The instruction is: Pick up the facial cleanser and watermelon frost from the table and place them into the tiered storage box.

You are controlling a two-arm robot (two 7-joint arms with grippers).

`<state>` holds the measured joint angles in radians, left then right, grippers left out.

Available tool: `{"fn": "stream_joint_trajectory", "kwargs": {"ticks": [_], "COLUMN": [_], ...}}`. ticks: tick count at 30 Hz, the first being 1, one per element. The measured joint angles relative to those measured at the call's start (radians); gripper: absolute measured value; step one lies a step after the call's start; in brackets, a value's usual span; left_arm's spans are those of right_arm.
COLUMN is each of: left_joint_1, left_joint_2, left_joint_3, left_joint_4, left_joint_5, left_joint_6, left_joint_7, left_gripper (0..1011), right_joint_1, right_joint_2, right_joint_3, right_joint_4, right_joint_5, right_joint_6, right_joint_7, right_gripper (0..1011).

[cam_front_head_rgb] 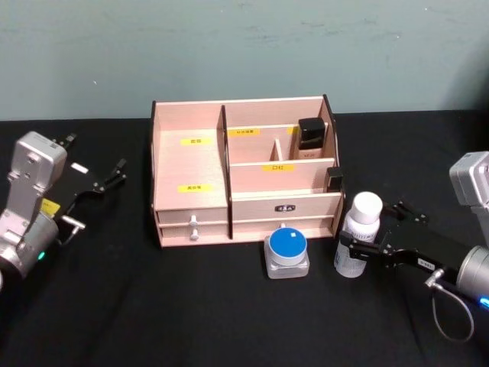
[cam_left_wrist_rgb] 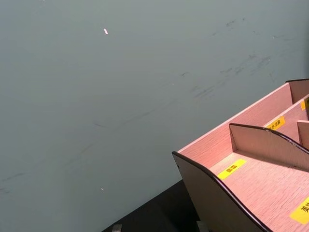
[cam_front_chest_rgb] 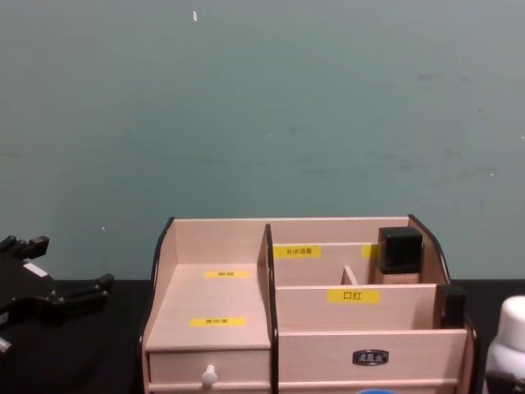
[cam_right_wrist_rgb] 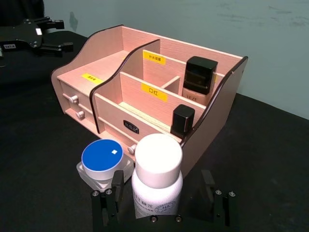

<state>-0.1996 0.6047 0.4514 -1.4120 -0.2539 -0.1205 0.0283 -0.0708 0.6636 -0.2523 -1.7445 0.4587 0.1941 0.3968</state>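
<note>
before the tiered storage box (cam_front_head_rgb: 191, 164) stand one blue-lidded jar (cam_front_head_rgb: 287, 251) and one white-capped bottle (cam_front_head_rgb: 365, 210). the right gripper (cam_front_head_rgb: 356, 251) holds its jaws open astride the bottle. the left gripper (cam_front_head_rgb: 105, 177), off to the left, has open jaws too.

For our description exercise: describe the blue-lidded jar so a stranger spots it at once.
Find the pinkish wooden storage box on the black table. Just in front of its right drawer sits a squat jar. Its round blue lid sets it apart from the taller white-capped bottle beside it, between the open fingers of the right gripper.
</note>
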Motion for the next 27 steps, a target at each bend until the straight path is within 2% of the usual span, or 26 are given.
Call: {"fn": "stream_joint_trajectory", "kwargs": {"ticks": [23, 27], "left_joint_1": [0.0, 0.0], "left_joint_2": [0.0, 0.0], "left_joint_3": [0.0, 0.0], "left_joint_4": [0.0, 0.0], "left_joint_5": [0.0, 0.0], "left_joint_6": [0.0, 0.0], "left_joint_7": [0.0, 0.0], "left_gripper": [1001, 1001], "right_joint_1": [0.011, 0.01], "right_joint_2": [-0.008, -0.007], "right_joint_3": [-0.007, -0.007], "right_joint_4": [0.005, 0.005], "right_joint_5": [-0.012, -0.012], "right_joint_6": [-0.011, -0.011], "right_joint_7": [0.006, 0.006], "right_gripper": [1002, 924]}}
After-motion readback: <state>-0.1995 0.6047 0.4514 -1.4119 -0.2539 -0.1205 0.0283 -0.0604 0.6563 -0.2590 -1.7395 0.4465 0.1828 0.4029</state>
